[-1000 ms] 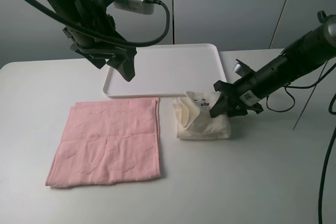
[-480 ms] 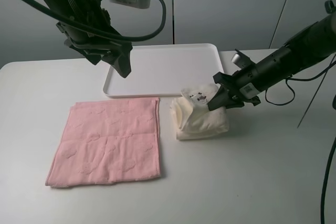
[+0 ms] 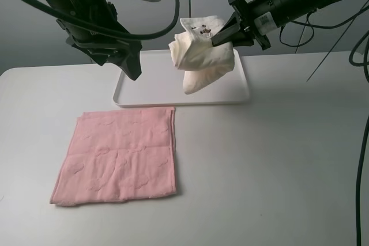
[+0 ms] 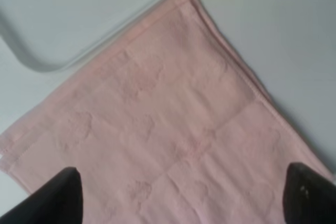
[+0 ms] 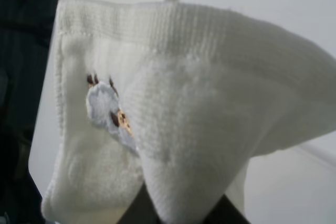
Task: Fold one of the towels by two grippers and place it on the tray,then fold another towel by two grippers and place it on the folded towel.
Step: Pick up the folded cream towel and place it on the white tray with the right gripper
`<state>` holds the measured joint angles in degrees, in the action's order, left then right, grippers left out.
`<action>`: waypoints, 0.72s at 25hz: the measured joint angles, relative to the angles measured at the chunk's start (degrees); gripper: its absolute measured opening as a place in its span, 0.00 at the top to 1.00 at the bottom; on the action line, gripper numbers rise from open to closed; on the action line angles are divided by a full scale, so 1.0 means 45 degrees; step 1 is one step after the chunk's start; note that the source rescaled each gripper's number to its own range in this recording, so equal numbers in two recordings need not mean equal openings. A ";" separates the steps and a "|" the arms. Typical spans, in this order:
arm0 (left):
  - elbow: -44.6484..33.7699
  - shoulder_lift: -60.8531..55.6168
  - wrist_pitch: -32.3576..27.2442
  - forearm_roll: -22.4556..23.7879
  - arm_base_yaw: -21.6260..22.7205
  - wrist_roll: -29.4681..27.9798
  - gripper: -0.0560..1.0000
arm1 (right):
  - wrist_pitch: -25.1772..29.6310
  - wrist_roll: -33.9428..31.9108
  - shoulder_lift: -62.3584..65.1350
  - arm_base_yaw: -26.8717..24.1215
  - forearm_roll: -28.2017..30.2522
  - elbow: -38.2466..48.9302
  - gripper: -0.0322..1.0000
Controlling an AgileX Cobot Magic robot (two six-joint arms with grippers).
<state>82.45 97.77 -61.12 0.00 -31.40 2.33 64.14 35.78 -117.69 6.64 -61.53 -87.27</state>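
The right black two-finger gripper [image 3: 219, 37] is clamped on the bunched cream off-white terry towel [image 3: 202, 56], which hangs in the air above the right half of the flat white rectangular plastic tray [image 3: 153, 82]. The tray rests at the rear edge of the white table [image 3: 277, 159]. The left black gripper [image 3: 131, 68] hangs empty over the tray's left edge. The pink terry towel [image 3: 118, 156] lies flat toward the table's front left, with its rear edge just beside the tray's front rim.

Soft, even light from above; 2 of 3 views are unsharp.
We see the worktop [image 3: 259, 171] bright and evenly lit, with only a thin shadow under the pink towel [image 3: 118, 156]. The left wrist view is blurred throughout. In the right wrist view, the close cream towel [image 5: 184, 119] goes soft at its edges.
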 joint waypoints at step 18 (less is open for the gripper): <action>0.0000 0.0000 0.0296 -0.0083 0.0000 0.0000 0.02 | 0.0334 -0.3031 -0.6027 0.1406 -0.3172 -0.8390 0.89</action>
<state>82.45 97.77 -59.79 -0.37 -31.40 2.33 65.64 22.14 -144.81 12.96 -75.81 -125.02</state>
